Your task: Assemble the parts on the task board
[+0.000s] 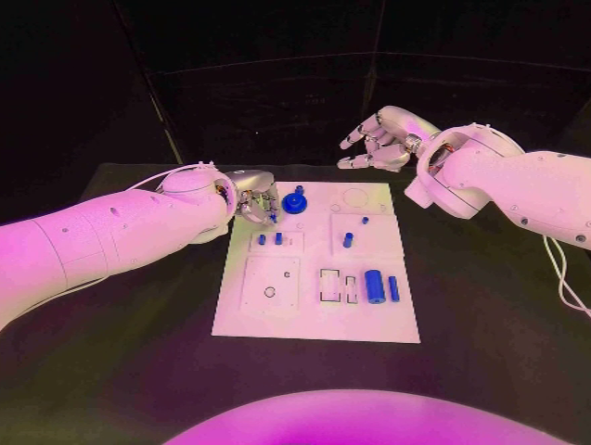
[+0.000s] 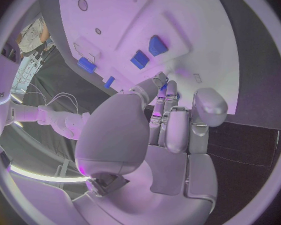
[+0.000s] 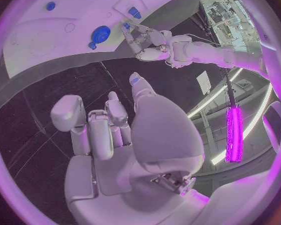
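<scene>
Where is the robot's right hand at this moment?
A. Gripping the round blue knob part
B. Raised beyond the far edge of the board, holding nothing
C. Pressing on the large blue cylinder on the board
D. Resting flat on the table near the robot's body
B: in the head view the right hand hangs beyond the far edge of the task board, its fingers apart and holding no part.

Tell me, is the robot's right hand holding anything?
No. The right hand hangs above the table beyond the board, fingers apart, nothing in them.
</scene>
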You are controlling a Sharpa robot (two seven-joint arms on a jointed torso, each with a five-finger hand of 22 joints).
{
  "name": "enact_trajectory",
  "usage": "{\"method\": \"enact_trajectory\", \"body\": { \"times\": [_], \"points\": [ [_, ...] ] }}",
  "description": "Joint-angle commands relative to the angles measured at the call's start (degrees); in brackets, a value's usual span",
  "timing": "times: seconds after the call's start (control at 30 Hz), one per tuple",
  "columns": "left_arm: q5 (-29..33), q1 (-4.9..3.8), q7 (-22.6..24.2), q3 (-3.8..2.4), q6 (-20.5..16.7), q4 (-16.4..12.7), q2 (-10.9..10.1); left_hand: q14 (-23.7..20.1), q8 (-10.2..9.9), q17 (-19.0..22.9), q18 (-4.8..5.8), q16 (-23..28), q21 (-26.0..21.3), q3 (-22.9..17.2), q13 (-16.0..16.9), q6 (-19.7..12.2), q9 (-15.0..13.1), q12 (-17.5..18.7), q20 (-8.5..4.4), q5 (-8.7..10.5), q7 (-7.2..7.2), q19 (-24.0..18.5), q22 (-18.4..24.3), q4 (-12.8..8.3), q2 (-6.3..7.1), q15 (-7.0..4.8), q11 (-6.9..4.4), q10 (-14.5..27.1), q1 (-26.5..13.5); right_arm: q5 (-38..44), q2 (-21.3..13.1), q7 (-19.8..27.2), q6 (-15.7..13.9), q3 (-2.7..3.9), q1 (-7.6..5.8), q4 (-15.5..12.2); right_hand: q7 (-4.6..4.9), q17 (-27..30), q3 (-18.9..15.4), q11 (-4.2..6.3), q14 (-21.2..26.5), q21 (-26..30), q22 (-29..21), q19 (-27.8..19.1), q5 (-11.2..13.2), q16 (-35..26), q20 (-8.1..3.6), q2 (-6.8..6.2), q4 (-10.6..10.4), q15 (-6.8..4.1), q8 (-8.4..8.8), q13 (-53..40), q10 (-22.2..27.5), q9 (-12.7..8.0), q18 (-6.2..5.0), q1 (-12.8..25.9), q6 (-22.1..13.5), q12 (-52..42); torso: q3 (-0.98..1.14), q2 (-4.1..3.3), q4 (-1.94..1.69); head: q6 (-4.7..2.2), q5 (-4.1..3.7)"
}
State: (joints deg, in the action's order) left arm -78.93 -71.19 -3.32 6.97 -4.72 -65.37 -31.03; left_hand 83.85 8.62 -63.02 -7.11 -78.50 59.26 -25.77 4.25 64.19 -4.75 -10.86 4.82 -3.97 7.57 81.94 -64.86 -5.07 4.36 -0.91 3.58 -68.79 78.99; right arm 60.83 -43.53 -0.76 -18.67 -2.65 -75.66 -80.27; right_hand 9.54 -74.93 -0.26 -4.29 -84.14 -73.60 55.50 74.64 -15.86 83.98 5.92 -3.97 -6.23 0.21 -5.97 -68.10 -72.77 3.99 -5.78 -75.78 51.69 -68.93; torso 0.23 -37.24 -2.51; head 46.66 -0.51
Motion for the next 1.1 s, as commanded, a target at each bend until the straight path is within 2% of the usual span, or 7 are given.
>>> {"method": "enact_trajectory", "body": {
  "times": [0.03, 0.93, 1.1],
  "points": [
    [0.2, -0.07, 0.0, -0.05, -0.2, 0.0, 0.1, 1.2, -0.1, 0.0, 0.63, 0.2, 0.1, -0.4, 0.0, 0.3, -0.1, 0.4, -0.29, 0.21, 0.09, -0.2, 0.0, 0.0, 0.06, -0.26, 0.02, -0.4, -0.6, 0.0, 0.0, 0.1, 0.1, 0.04, -0.1, -0.1, -0.19, -4.0, -0.2, -0.01, -3.4, 0.4, -0.1, -0.4, -0.3, -0.4, -0.07, 0.54, 0.0, -0.42, -0.33, 0.0, -0.3, 0.1, -0.75, 0.1, 0.3, -0.2, 0.03, 0.02, 0.05, 0.05, -0.12],
    [0.2, -0.09, -1.7, -0.05, 2.9, 0.7, 1.2, 1.2, -0.4, 0.2, 0.63, 0.2, 0.0, -0.4, 0.0, -0.1, 0.0, 0.9, -0.25, 0.29, 0.2, -0.3, 0.0, -0.1, 0.51, -0.19, 0.14, -0.3, -1.0, 0.0, -0.1, 0.0, 0.0, 0.04, -0.11, -0.3, -0.19, -4.0, -0.2, -0.01, -3.4, 0.4, -0.1, -0.4, -0.3, -0.4, -0.07, 0.54, 0.0, -0.42, -0.33, 0.0, -0.3, 0.1, -0.75, 0.1, 0.3, -0.2, 0.03, 0.02, 0.0, 0.19, -0.29],
    [0.2, -0.09, -1.7, -0.05, 3.0, 0.8, 1.3, 1.1, -0.8, 0.3, 0.62, 0.2, 0.0, -0.4, 0.0, -0.4, 0.1, 1.3, -0.18, 0.32, 0.36, -0.4, 0.0, -0.2, 0.93, -0.08, 0.28, -0.1, -1.3, 0.0, -0.1, 0.0, 0.0, 0.04, -0.11, -0.3, -0.21, -4.0, -0.2, 0.01, -3.4, 0.4, -0.1, -0.4, -0.4, -0.4, -0.09, 0.57, -0.1, -0.44, -0.37, 0.0, -0.3, 0.1, -0.75, 0.0, 0.3, -0.2, 0.02, 0.04, -0.01, 0.2, -0.3]
  ]
}}
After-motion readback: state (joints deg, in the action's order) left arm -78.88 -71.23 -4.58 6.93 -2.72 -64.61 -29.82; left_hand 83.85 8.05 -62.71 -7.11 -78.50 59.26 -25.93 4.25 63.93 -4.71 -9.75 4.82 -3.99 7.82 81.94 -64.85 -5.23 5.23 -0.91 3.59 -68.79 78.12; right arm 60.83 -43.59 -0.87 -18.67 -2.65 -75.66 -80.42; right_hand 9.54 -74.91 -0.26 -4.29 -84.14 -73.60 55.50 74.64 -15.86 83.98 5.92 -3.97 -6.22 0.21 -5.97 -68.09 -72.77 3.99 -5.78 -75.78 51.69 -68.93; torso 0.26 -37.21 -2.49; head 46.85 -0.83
